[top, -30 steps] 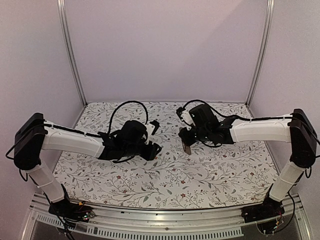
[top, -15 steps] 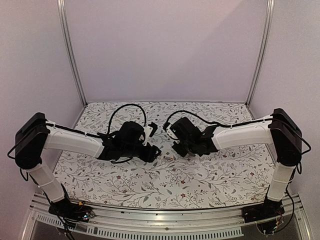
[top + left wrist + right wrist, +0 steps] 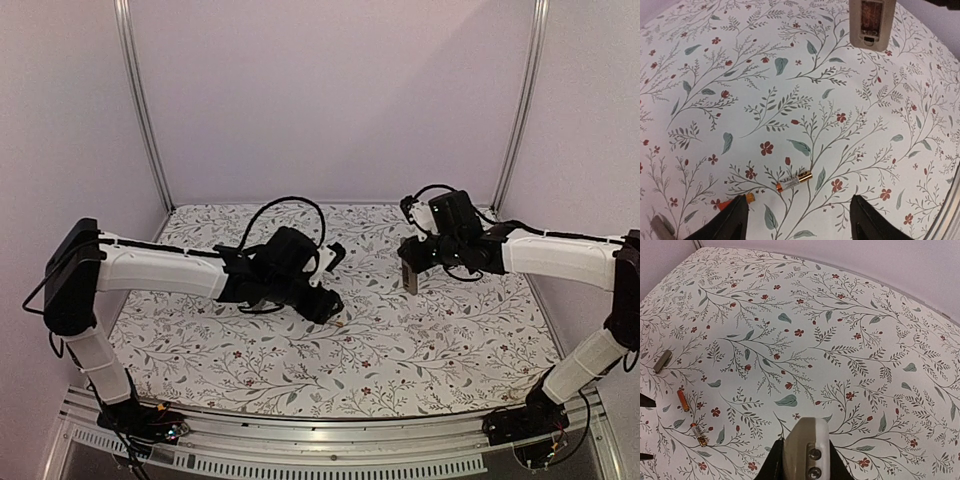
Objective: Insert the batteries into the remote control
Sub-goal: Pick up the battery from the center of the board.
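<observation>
**White remote pulled aside while the left fingers widen over a battery**

Across the flowered bench (image 3: 450, 350), the biggest change is in the right arm. A moment ago it hung close beside the left arm at the middle; it has now swung well off to its own side. The right end effector (image 3: 410, 262) is pressed onto the remote (image 3: 806, 447), which hangs upright clear of the bench, far ahead of the left fingers. The remote's back faces the left wrist camera and shows a recess; I cannot tell whether anything sits in it.

The left end effector (image 3: 799, 205) has reached further in and its fingers have spread, holding nothing. A small grey piece (image 3: 662, 361) lies off to its left. One battery (image 3: 794, 181) lies flat on the bench between the fingers and just ahead of them. A second battery (image 3: 747, 198) lies partly hidden by the left finger.

By my reading, no battery has been picked up yet, and the wider spread looks like preparation to pick one.

The nearer battery carries printing, too small to read, and no brand shows anywhere.
</observation>
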Controlling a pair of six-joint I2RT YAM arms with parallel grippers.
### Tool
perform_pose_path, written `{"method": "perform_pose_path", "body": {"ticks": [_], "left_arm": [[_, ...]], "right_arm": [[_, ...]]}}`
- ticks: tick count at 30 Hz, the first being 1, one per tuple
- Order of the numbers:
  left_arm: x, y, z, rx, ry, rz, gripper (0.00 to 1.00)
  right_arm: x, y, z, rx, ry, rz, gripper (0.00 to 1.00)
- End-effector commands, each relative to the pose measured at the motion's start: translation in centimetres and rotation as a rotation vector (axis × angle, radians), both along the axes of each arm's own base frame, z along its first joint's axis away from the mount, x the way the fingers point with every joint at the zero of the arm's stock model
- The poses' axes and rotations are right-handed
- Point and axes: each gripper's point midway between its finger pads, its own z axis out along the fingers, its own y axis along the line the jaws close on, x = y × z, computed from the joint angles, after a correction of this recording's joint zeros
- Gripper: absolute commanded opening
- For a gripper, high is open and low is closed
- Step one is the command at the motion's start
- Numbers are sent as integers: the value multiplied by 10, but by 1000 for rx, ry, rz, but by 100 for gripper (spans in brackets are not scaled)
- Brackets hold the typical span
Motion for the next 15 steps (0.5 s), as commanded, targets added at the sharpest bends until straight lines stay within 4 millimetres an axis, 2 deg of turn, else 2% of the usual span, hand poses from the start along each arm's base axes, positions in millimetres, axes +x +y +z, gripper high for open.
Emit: {"method": "perform_pose_path", "body": {"ticks": [1, 3, 5, 10, 12, 15], "left_arm": [[-13, -5, -29, 232, 70, -207, 70], [-4, -1, -35, 245, 143, -153, 66], [-2, -3, -29, 197, 137, -63, 65], [-11, -8, -21, 14, 249, 259, 66], [-7, -9, -16, -36, 258, 433, 63], [-5, -7, -22, -45, 308, 629, 61]], "right_arm": [[-18, -1, 9, 201, 90, 55, 0], [-18, -10, 10, 236, 106, 39, 0], [-18, -17, 12, 257, 110, 26, 0], [-17, -21, 14, 271, 109, 17, 0], [-16, -20, 14, 274, 110, 16, 0], [-15, -22, 14, 272, 108, 8, 0]]}}
